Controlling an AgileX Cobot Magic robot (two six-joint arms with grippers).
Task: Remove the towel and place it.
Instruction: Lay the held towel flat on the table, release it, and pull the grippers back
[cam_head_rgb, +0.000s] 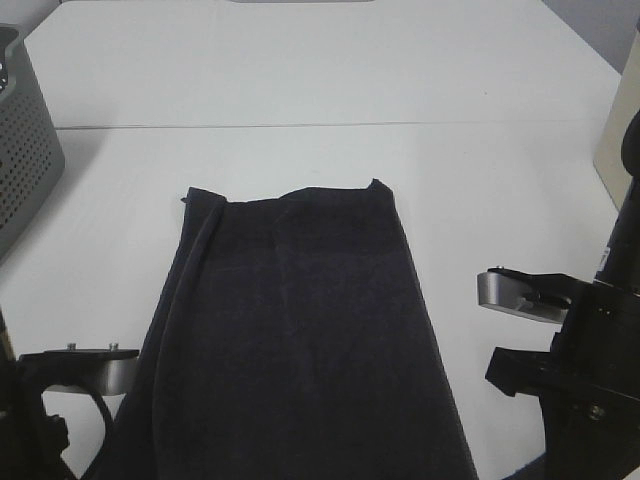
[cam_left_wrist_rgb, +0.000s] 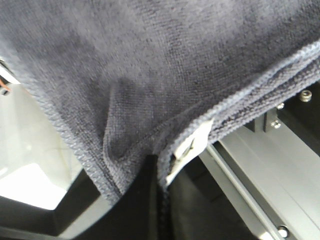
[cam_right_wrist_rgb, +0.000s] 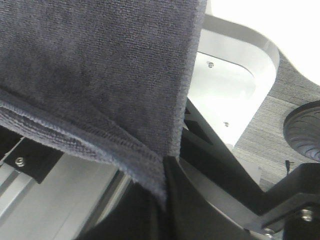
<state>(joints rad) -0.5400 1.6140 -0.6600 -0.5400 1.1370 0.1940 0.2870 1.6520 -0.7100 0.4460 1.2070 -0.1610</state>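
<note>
The dark charcoal towel (cam_head_rgb: 295, 330) lies flat on the white table (cam_head_rgb: 300, 90), running from mid-table down past the near edge. In the left wrist view my left gripper (cam_left_wrist_rgb: 159, 167) is shut on the hemmed edge of the towel (cam_left_wrist_rgb: 165, 65), beside a white label (cam_left_wrist_rgb: 192, 145). The right wrist view shows my right gripper (cam_right_wrist_rgb: 165, 167) shut on a hemmed corner of the towel (cam_right_wrist_rgb: 90, 65). Both pairs of fingers lie below the exterior high view, where only the left arm (cam_head_rgb: 75, 365) and right arm (cam_head_rgb: 560, 330) show, one on each side of the towel.
A grey perforated basket (cam_head_rgb: 22, 150) stands at the table's left edge. A seam (cam_head_rgb: 330, 125) runs across the table behind the towel. Aluminium frame rails (cam_left_wrist_rgb: 265, 160) sit under the table edge, and a black wheel (cam_right_wrist_rgb: 305, 130) rests on the floor.
</note>
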